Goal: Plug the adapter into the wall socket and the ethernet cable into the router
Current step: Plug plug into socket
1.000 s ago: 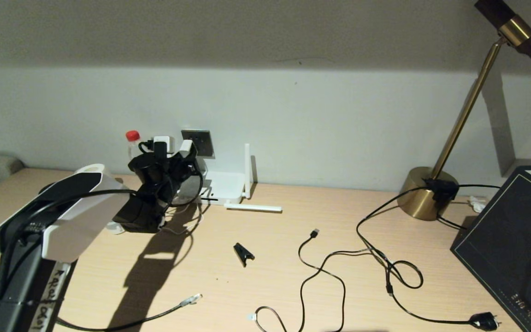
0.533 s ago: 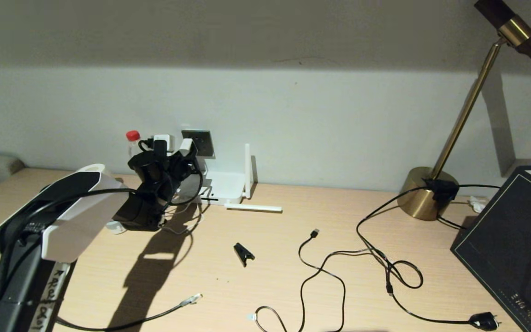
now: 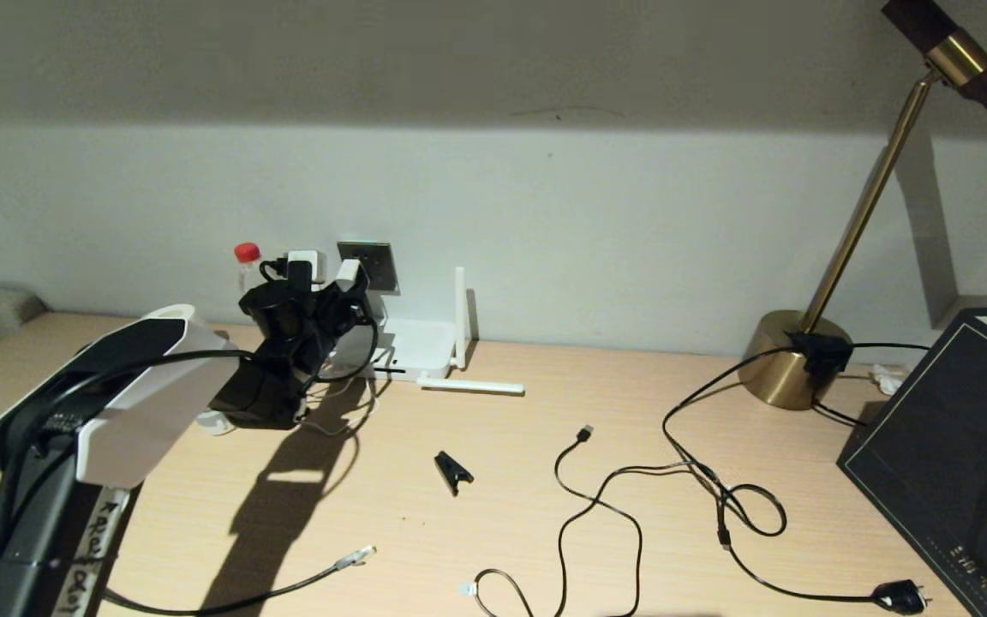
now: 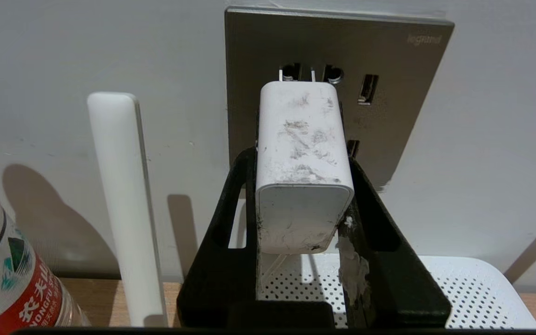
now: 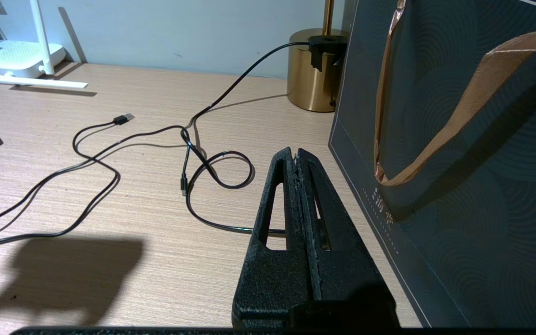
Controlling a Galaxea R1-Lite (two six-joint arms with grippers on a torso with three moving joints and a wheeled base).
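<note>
Head view: the left end effector (image 3: pixel 335 287) holds the adapter (image 3: pixel 346 274) up against the wall socket (image 3: pixel 369 264), above the router (image 3: pixel 415 350); the ethernet cable (image 3: pixel 288 590) lies on the desk (image 3: pixel 502 480) near the front edge.

Left wrist view: fingers (image 4: pixel 231 223) clamp the adapter (image 4: pixel 301 163), its prongs at the wall socket (image 4: pixel 389 93) holes.

Right wrist view: the right end effector (image 5: pixel 297 156) hangs pressed together over the desk beside a dark bag (image 5: pixel 458 186).

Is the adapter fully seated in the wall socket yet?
No. The adapter in the left gripper shows bare prongs short of the wall socket.
</note>
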